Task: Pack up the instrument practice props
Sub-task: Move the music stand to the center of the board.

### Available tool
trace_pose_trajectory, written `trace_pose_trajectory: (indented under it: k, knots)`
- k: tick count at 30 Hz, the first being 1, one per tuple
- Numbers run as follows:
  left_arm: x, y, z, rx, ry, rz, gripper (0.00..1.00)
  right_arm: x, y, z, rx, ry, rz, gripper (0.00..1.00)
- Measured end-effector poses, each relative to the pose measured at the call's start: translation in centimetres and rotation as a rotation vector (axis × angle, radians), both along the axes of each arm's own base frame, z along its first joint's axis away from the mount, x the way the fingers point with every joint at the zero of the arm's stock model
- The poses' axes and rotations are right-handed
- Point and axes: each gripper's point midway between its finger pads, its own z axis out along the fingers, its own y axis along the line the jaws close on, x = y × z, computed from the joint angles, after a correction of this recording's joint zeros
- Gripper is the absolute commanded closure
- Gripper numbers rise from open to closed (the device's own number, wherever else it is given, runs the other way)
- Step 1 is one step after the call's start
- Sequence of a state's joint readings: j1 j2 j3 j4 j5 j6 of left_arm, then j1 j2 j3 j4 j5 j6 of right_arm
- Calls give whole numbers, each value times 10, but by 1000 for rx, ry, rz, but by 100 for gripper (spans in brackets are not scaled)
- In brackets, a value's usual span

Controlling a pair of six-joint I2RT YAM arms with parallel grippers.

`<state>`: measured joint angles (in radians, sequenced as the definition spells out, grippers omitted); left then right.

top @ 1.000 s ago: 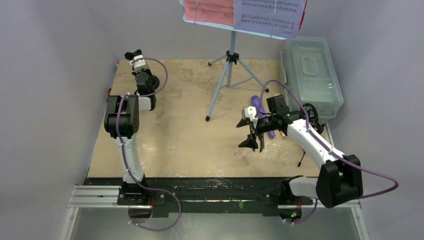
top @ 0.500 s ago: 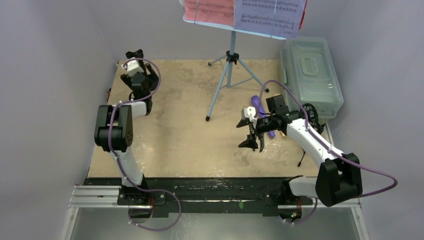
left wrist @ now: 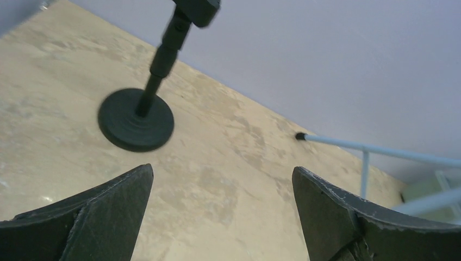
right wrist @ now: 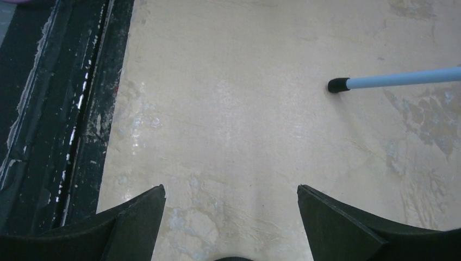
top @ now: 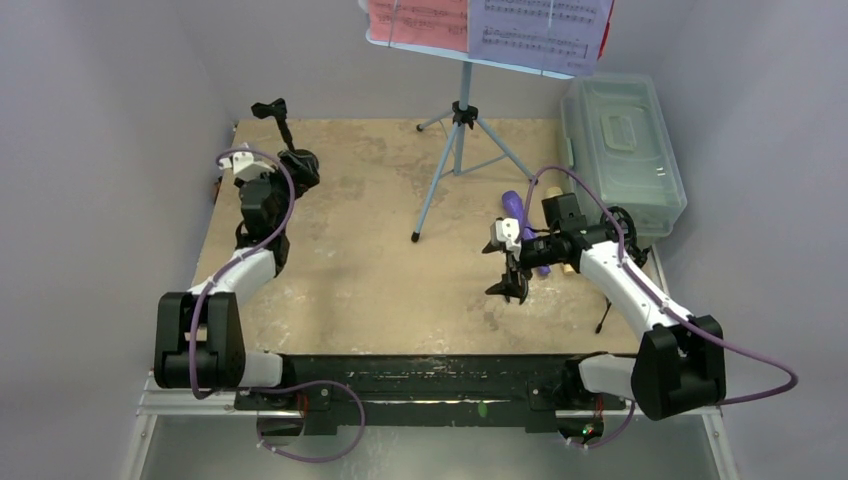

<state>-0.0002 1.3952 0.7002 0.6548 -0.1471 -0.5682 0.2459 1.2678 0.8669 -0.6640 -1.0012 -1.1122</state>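
Observation:
The black round-base pole [top: 300,162] stands upright at the far left of the table, its clip [top: 268,108] on top. My left gripper [left wrist: 223,174] is open and empty, just short of the pole's base [left wrist: 136,119]. The light-blue music stand [top: 460,130] stands at the back; its desk [top: 585,62] carries a red page [top: 415,20] and a light-purple page [top: 540,25]. My right gripper [top: 510,290] hangs open and empty over bare table. The purple microphone [top: 514,204] lies behind the right wrist, partly hidden. A cream tip [top: 566,267] and a thin black leg [top: 604,318] show beside the right forearm.
A translucent grey-green box [top: 620,150] with its lid shut sits at the back right. A stand leg [right wrist: 397,80] crosses ahead of the right gripper. The black rail [top: 420,375] runs along the near edge. Walls close in on both sides.
The left gripper opened, let go of the pole and drew back towards the near left; the pole stays standing. The right arm barely shifted.

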Motion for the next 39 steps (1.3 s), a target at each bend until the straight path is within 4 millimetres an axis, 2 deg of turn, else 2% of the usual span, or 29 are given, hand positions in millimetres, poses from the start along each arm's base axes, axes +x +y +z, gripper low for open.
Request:
trace_pose_trajectory:
  k: [9, 17, 22, 27, 34, 39]
  knots:
    - [-38, -47, -26, -177, 42, -260, 1, 6, -20, 1, -13, -51, -62, 5]
    - [-64, -104, -44, -315, 97, -585, 6, 9, -27, -4, -38, -60, -79, 5]
    - [-78, -122, -53, -392, 132, -693, 5, 10, -32, -5, -42, -58, -93, 5]
    - [-87, -137, -51, -377, 138, -754, 3, 9, -32, -5, -43, -52, -92, 4]
    - [-109, -173, -53, -235, 185, -849, 3, 9, -32, -9, -47, -37, -89, 4]
    - [-112, -174, -49, -169, 172, -839, 3, 9, -32, -10, -47, -35, -88, 4]
